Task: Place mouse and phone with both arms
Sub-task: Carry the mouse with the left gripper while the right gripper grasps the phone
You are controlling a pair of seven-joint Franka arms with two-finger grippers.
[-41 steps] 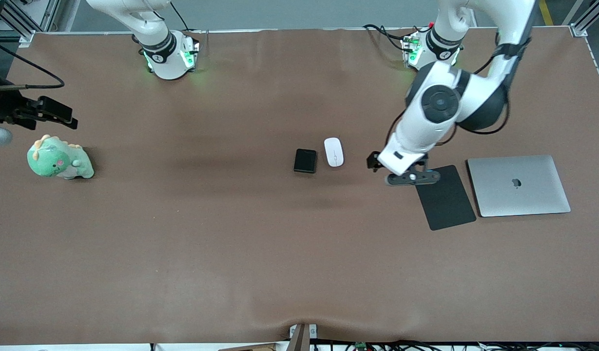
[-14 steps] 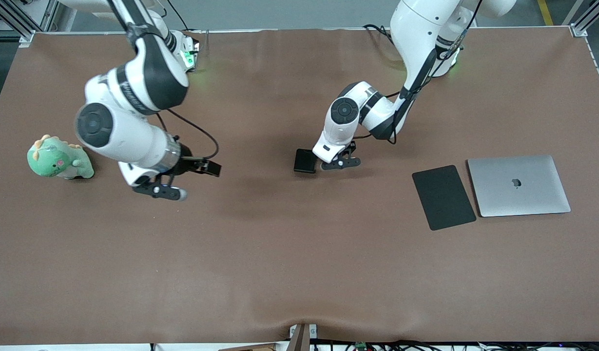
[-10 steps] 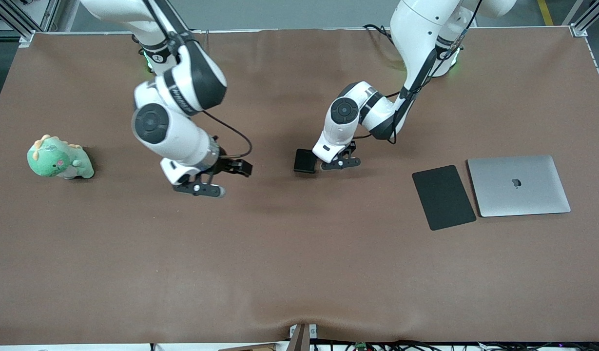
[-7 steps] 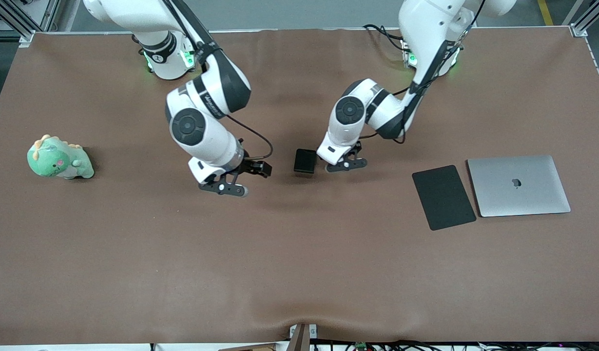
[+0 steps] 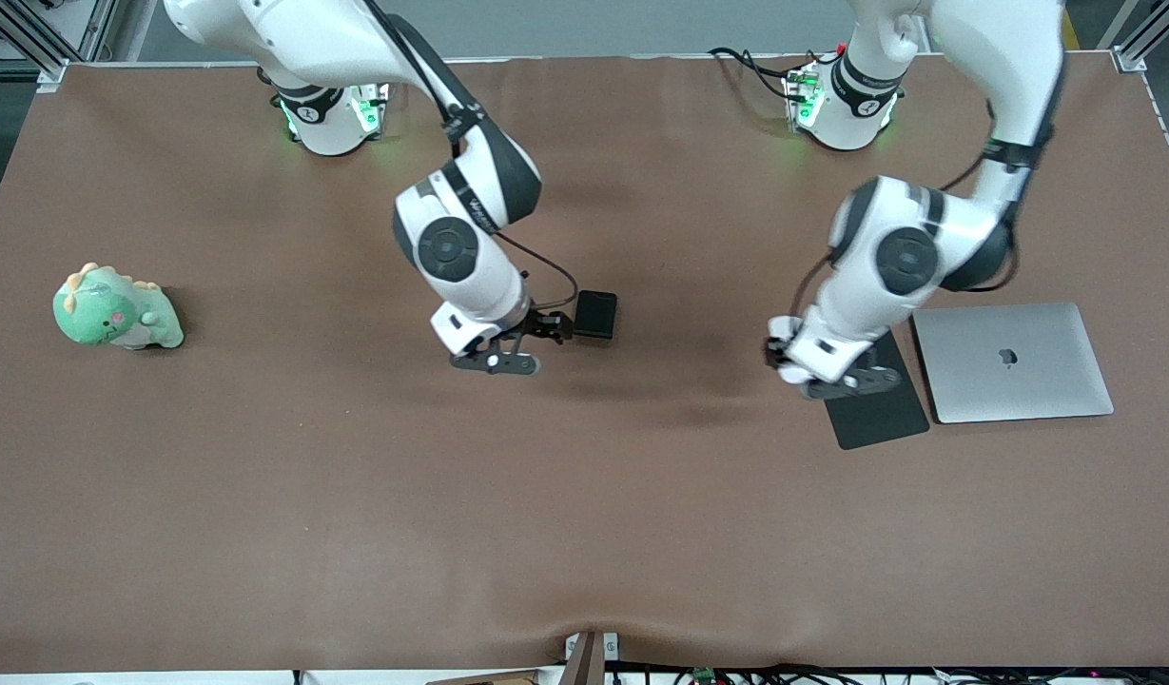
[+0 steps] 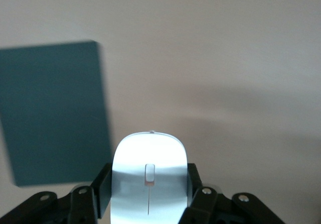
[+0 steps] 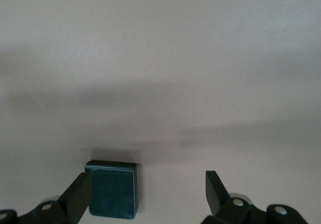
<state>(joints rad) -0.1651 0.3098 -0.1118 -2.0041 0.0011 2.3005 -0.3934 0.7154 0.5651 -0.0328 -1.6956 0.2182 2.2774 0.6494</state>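
My left pincer (image 5: 836,381) is holding the mouse (image 6: 149,180) just left of the pad (image 5: 879,404) at centre right of the frame, beside the laptop (image 5: 1012,362). My right pincer (image 5: 522,347) is hovering mid-frame over the bench (image 5: 584,495), by the phone (image 5: 595,314). The toy (image 5: 113,309) is sitting at far left.

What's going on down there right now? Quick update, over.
Left claw shut on the mouse, beside the black pad. Right claw open beside the phone. Nothing in the way.
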